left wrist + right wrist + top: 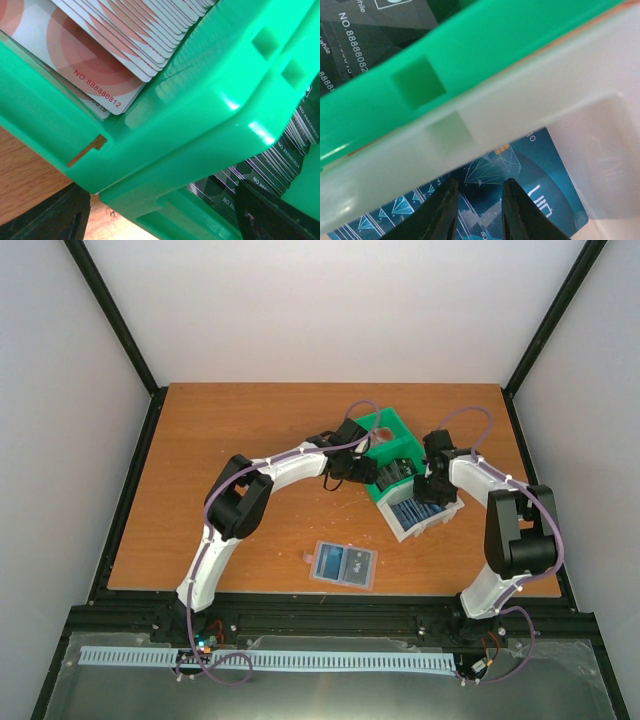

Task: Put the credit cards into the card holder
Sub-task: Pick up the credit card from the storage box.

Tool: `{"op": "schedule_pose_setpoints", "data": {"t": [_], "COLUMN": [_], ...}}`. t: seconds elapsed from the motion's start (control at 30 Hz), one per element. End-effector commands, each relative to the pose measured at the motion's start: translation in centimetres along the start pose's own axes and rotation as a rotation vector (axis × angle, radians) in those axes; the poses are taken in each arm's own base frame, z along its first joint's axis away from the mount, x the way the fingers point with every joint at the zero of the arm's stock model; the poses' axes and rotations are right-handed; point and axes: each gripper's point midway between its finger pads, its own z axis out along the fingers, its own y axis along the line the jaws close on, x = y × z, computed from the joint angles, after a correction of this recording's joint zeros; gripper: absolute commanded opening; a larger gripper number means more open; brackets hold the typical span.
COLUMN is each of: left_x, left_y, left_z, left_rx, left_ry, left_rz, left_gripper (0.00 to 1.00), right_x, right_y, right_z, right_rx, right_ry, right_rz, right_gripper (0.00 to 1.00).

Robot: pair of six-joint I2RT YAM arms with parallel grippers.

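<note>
Pulling a card from the tray (386,429); right gripper (479,210) nearly clenched over the blue credit cards (540,200), I cannot tell if one is nipped; left gripper (162,217) released, straddling the tray's green wall (200,100). Next I need a clean lift past the white rim (520,100) just ahead, then the card holder (343,565), well behind both grippers

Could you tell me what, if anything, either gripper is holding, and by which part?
Left gripper: nothing, its fingers are spread wide over the tray. Right gripper: jaws narrow over a blue card; whether they pinch it cannot be told.
</note>
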Motion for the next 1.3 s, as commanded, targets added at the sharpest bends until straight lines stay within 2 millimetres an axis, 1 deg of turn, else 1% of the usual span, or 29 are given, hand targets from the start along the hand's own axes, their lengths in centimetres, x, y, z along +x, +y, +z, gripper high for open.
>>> {"op": "schedule_pose_setpoints", "data": {"t": [0.0, 0.17, 0.33, 0.6, 0.7, 1.0, 1.17, 1.27], "left_x": [4.7, 4.5, 4.5, 4.5, 4.5, 4.6, 4.5, 4.4], "left_y": [5.1, 5.0, 5.0, 5.1, 5.1, 5.1, 5.1, 5.2], "left_z": [1.8, 1.9, 1.9, 1.9, 1.9, 1.9, 1.9, 1.9], "left_rx": [-0.18, -0.172, -0.171, -0.172, -0.17, -0.163, -0.157, -0.156], "left_ry": [0.154, 0.152, 0.152, 0.154, 0.156, 0.161, 0.161, 0.161], "left_rz": [-0.013, -0.006, -0.004, -0.004, -0.006, -0.009, -0.012, -0.014], "left_gripper": [0.8, 0.8, 0.8, 0.8, 0.8, 0.79, 0.79, 0.78], "right_x": [-1.1, -0.7, -0.4, -0.9, -0.8, 0.0, 0.5, 0.6], "right_y": [-1.9, -1.9, -2.6, -4.1, -4.2, -4.2, -4.5, -5.0], "right_z": [-1.5, -1.7, -1.8, -2.8, -2.7, -1.6, -1.1, -1.0], "right_rx": [0.087, 0.084, 0.117, 0.205, 0.214, 0.234, 0.327, 0.4], "right_ry": [-0.055, -0.043, -0.038, -0.083, -0.08, -0.039, -0.017, -0.013], "right_rz": [0.016, 0.016, 0.023, 0.033, 0.027, -0.009, -0.072, -0.099], "right_gripper": [0.25, 0.25, 0.25, 0.2, 0.17, 0.16, 0.17, 0.16]}}
